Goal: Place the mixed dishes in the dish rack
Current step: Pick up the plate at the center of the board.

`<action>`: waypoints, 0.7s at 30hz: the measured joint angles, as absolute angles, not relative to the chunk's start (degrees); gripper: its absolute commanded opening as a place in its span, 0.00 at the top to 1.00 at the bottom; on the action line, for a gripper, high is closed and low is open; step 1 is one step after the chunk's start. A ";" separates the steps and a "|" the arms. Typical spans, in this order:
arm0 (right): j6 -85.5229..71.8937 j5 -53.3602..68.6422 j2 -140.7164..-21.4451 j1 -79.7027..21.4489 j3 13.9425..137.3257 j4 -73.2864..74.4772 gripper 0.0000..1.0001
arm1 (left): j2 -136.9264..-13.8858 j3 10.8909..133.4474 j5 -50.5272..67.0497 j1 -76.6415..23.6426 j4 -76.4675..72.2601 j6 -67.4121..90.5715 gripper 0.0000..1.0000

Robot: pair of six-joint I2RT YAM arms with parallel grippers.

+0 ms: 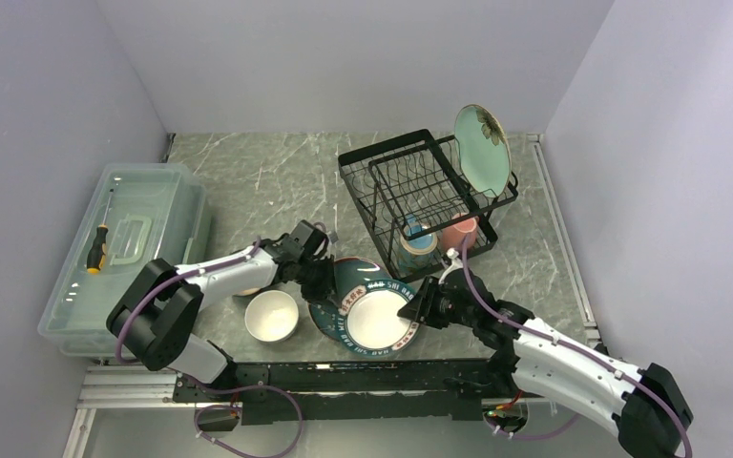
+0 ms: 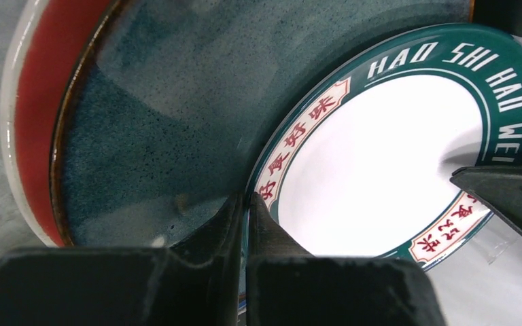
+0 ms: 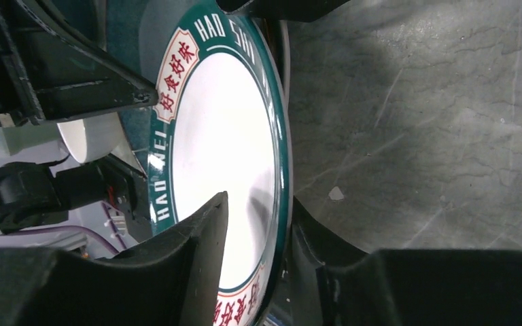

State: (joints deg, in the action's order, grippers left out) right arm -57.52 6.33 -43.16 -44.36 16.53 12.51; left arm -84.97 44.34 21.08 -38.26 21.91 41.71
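The left gripper [image 2: 247, 198] pinches the lettered plate [image 2: 380, 170] (atop a red-rimmed plate [image 2: 143, 122]); right gripper [image 3: 258, 204] straddles it, seemingly loose.

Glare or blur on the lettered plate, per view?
Top external: sharp, even light, lettered plate free of glare. Left wrist: lettering crisp, left gripper blurred up close. Right wrist: glare streak on the plate's rim, right gripper soft.

Right gripper [image 3: 258, 204] fingers straddle the green lettered rim of the white plate [image 3: 224, 122]; marble counter [image 3: 435, 136] beyond.
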 measured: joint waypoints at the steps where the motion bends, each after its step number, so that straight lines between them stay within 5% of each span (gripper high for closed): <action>1: -57.69 6.26 -42.76 -44.36 16.45 12.51 0.70 | -84.97 44.34 20.97 -38.39 21.89 41.71 0.95; 11: -61.39 5.04 -41.50 -43.83 16.01 12.75 1.00 | -85.01 44.53 20.03 -38.92 22.22 41.76 0.94; 21: -59.68 4.64 -38.46 -44.21 16.40 14.94 1.00 | -83.90 45.56 19.27 -39.86 23.40 41.93 0.54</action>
State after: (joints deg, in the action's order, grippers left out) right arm -59.68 4.64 -38.46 -44.21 16.40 14.94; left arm -83.90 45.56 19.27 -39.86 23.40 41.93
